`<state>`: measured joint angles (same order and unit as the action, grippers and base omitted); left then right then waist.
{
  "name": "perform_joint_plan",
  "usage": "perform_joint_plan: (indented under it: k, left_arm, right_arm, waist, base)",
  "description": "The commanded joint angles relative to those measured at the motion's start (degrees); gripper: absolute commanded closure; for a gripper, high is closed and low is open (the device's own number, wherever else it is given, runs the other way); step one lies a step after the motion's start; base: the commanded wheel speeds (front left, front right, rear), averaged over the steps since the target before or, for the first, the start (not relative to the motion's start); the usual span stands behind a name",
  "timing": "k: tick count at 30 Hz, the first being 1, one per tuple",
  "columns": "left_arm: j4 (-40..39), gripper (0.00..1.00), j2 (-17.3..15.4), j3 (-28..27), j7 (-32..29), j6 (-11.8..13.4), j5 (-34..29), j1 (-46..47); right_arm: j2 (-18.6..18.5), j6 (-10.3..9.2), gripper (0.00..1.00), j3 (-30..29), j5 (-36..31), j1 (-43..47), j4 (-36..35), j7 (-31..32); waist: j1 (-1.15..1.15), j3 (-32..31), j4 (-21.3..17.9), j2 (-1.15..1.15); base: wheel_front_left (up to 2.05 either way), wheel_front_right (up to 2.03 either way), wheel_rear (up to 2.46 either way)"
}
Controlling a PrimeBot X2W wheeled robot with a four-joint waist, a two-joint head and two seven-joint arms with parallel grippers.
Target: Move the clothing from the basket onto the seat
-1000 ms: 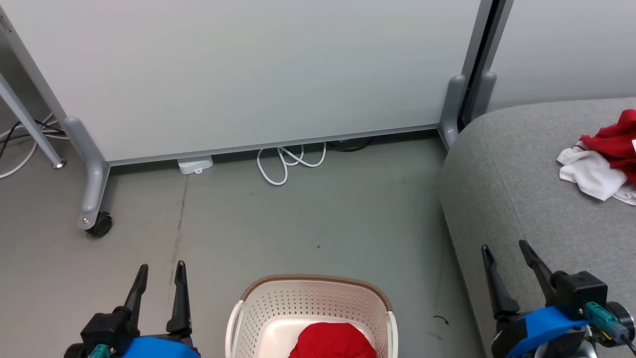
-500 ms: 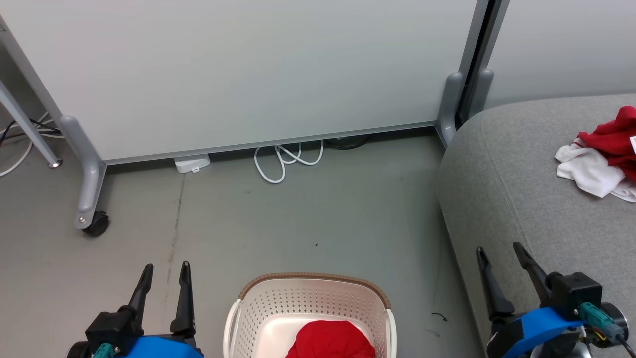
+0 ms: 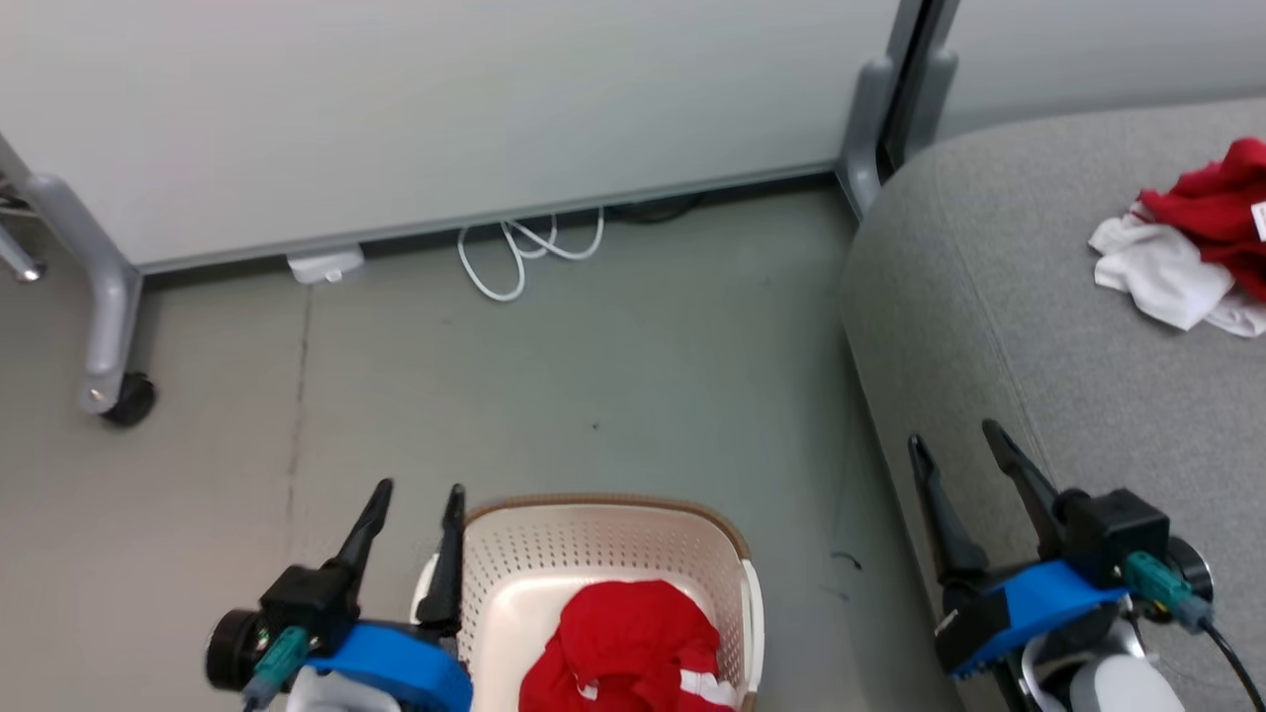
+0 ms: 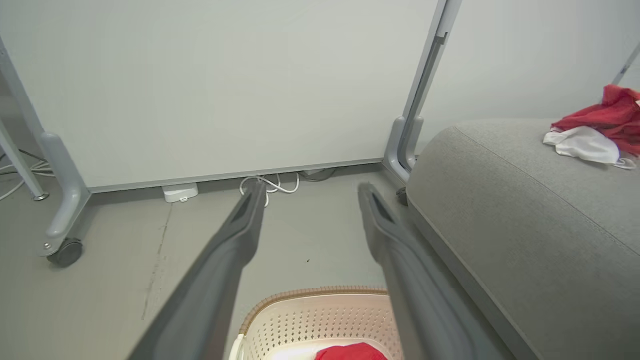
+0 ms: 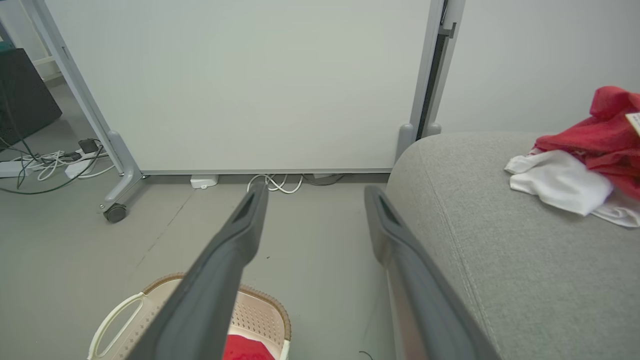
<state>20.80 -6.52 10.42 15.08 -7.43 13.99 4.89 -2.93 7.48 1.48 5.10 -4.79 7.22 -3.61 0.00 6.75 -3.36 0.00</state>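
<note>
Floor beside seat: clothing in basket, left gripper and right gripper spread, empty; pickup pending, needs reach down inside.

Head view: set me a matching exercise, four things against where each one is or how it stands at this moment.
Things:
1. red garment
2. red and white pile
3. left claw
4. white cable

Places or states:
A. on the grey seat
B. open, holding nothing
C. looped on the floor below the panel
D. inside the basket

Pairs: 1-D, 2-A, 3-B, 4-C.
</note>
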Motion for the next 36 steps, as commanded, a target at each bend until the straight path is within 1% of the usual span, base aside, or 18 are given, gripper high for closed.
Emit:
perform_joint_plan:
  k: [1, 4, 10, 17, 22, 28, 32, 36]
  left_arm:
    - [0.9, 0.00, -0.5, 1.4, 0.1, 0.0, 0.3, 1.8]
    - [4.4, 0.00, -1.2, 5.8, 0.1, 0.0, 1.0, 5.6]
    - [14.1, 0.00, -2.6, 14.8, -0.3, 0.0, 4.1, 14.1]
    - [24.7, 0.00, -3.3, 21.8, -3.5, 0.0, 9.2, 22.7]
    - [30.0, 0.00, -3.3, 26.9, -6.5, 0.0, 12.4, 27.2]
    - [31.0, 0.00, -4.1, 35.0, -9.7, 0.0, 18.2, 30.4]
    - [29.3, 0.00, -5.9, 41.0, -12.0, 0.0, 23.4, 32.2]
    - [28.0, 0.00, -7.4, 45.3, -13.8, 0.0, 28.7, 33.6]
  right_arm:
    - [0.1, 0.02, 0.00, 0.6, 0.1, -1.6, -0.3, -0.3]
    - [0.1, 0.03, 0.00, 2.0, 0.2, -3.9, -0.4, -0.5]
    - [0.1, 0.03, 0.00, 4.2, 1.1, -8.2, 0.4, -2.1]
    - [0.1, 0.03, 0.00, 5.5, 2.1, -11.4, 0.9, -4.3]
    - [0.1, 0.03, 0.00, 5.6, 2.7, -12.5, 1.4, -5.6]
    - [0.1, 0.02, 0.00, 6.1, 3.1, -13.9, 1.6, -7.0]
    - [0.1, 0.03, 0.00, 6.5, 3.6, -14.8, 1.7, -7.8]
    - [0.1, 0.02, 0.00, 6.8, 4.2, -15.6, 2.1, -8.5]
  waist:
    - [0.00, 3.6, -2.0, 0.00]
    - [0.00, 7.6, -3.7, 0.00]
    - [0.00, 15.5, -7.1, 0.00]
    - [0.00, 23.6, -10.4, 0.00]
    - [0.00, 28.5, -11.5, 0.00]
    - [0.00, 32.9, -12.4, 0.00]
    - [0.00, 35.1, -12.9, 0.00]
    - [0.00, 36.8, -13.4, 0.00]
  base:
    - [0.00, 0.00, 0.00]
    - [0.00, 0.00, 0.00]
    - [0.00, 0.00, 0.00]
    - [0.00, 0.00, 0.00]
    - [0.00, 0.00, 0.00]
    - [0.00, 0.00, 0.00]
    - [0.00, 0.00, 0.00]
    - [0.00, 0.00, 0.00]
